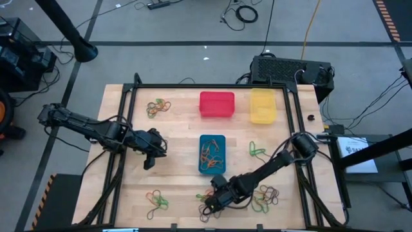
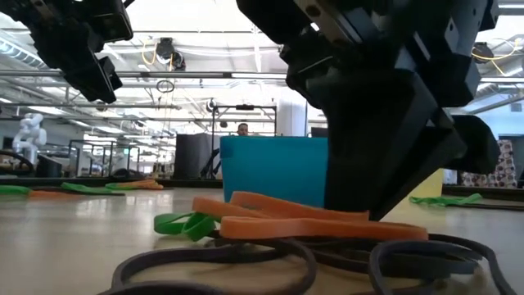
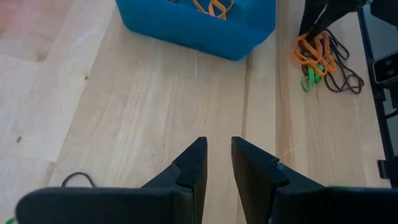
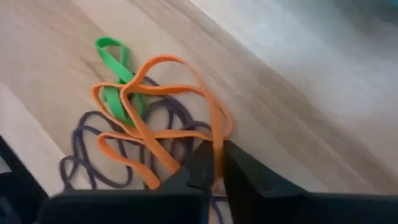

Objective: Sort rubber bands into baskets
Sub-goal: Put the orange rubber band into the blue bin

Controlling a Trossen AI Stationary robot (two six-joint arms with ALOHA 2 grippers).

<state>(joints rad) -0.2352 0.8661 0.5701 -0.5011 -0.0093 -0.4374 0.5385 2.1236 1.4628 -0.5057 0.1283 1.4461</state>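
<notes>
A small pile of rubber bands (image 4: pixel 143 118), orange, green and dark, lies on the wooden table near its front edge, and shows too in the low view (image 2: pixel 311 223). My right gripper (image 4: pixel 217 165) stands on this pile (image 1: pixel 209 203), shut on an orange band. The blue basket (image 1: pixel 212 154) just beyond it holds several orange bands. The red basket (image 1: pixel 216 104) and yellow basket (image 1: pixel 262 106) stand at the far side. My left gripper (image 3: pixel 217 165) hovers left of the blue basket (image 3: pixel 199 28), open with a narrow gap, nothing between its fingers. My right gripper pinches one strand of an orange rubber band (image 4: pixel 217 134) between its two fingertips. The fingers (image 2: pixel 368 197) come from above, slanting steeply down. The band lies slack on the table, tangled with the green and dark bands of the pile.
More band piles lie at the far left (image 1: pixel 158 106), right of the blue basket (image 1: pixel 257 149), at the front left (image 1: pixel 156 201) and front right (image 1: pixel 267 196). A black frame (image 1: pixel 132 96) borders the table. Bare wood lies between the left gripper and the blue basket.
</notes>
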